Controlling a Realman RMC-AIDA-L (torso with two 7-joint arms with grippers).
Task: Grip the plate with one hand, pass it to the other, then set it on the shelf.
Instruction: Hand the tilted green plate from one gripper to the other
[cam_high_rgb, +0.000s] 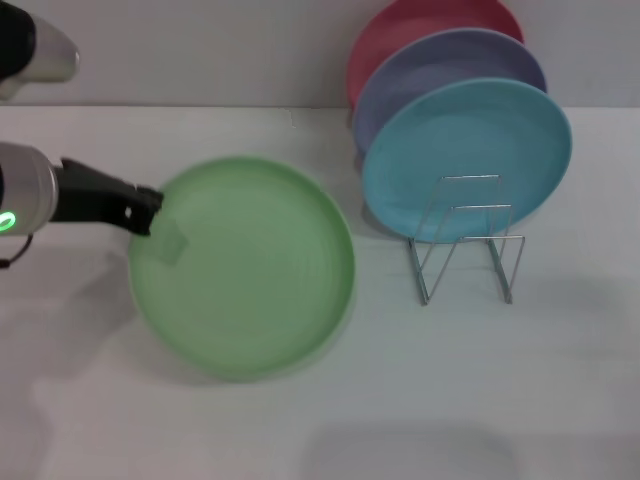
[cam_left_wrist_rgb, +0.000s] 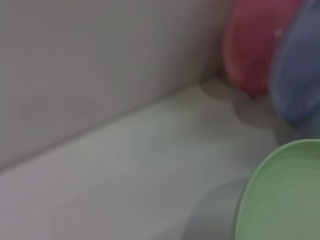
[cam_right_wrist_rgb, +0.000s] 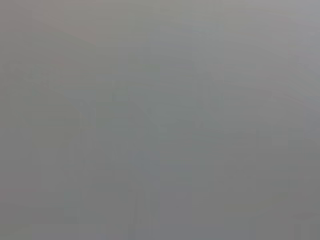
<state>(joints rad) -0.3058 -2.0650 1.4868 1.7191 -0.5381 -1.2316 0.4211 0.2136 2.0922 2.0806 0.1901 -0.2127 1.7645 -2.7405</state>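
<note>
1. The light green plate (cam_high_rgb: 245, 268) sits over the white table (cam_high_rgb: 500, 400), left of the wire dish rack (cam_high_rgb: 466, 240); its shadow hints that it is lifted slightly.
2. The left gripper (cam_high_rgb: 150, 212) pinches the plate's left rim, its faint shadow (cam_high_rgb: 170, 242) lying on its face.
3. The rack already holds turquoise (cam_high_rgb: 466, 160), lavender (cam_high_rgb: 445, 75) and red (cam_high_rgb: 420, 30) plates.
4. The right gripper is not visible.
5. Risk: a one-sided rim grip could let the plate tilt or slip during handover.
</note>
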